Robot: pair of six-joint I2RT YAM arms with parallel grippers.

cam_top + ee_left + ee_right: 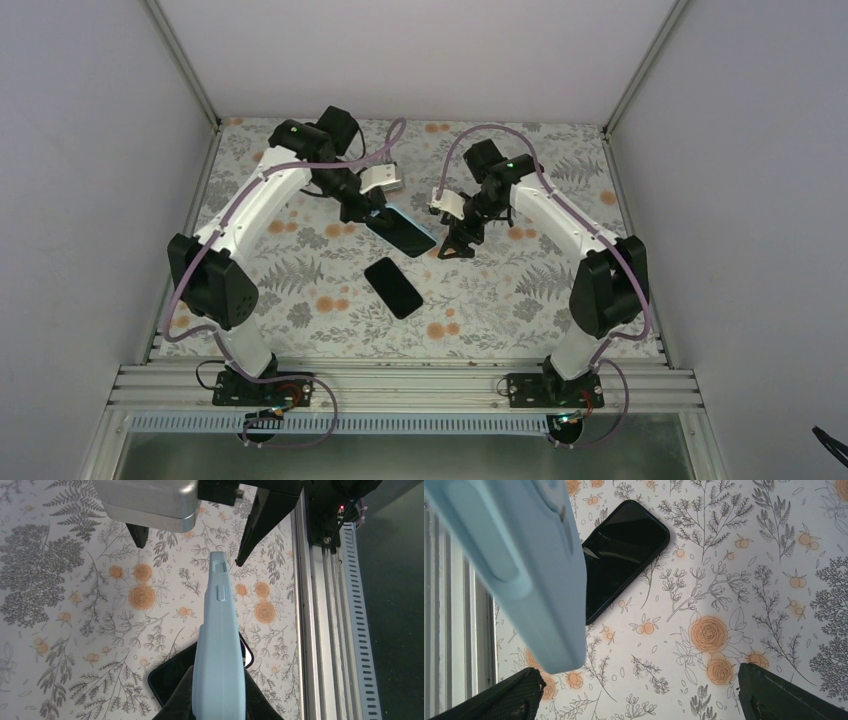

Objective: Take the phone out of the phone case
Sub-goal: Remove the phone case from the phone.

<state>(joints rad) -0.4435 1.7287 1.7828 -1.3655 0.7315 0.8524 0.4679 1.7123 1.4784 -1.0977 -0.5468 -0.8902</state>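
Observation:
The pale-blue phone case (220, 630) is gripped edge-on between my left gripper's (218, 702) fingers and held above the table. In the top view the case (405, 232) shows as a dark rectangle with a faint blue rim, just right of the left gripper (375, 215). The black phone (393, 287) lies bare and flat on the floral cloth below it, also in the left wrist view (167, 680) and the right wrist view (624, 550). My right gripper (462, 240) is open and empty beside the case's free end (519, 570), its jaws (644, 700) spread wide.
The floral cloth (520, 290) covers the table. An aluminium rail (400, 385) runs along the near edge, also in the left wrist view (320, 605). Grey enclosure walls (90, 200) stand on the left, right and back.

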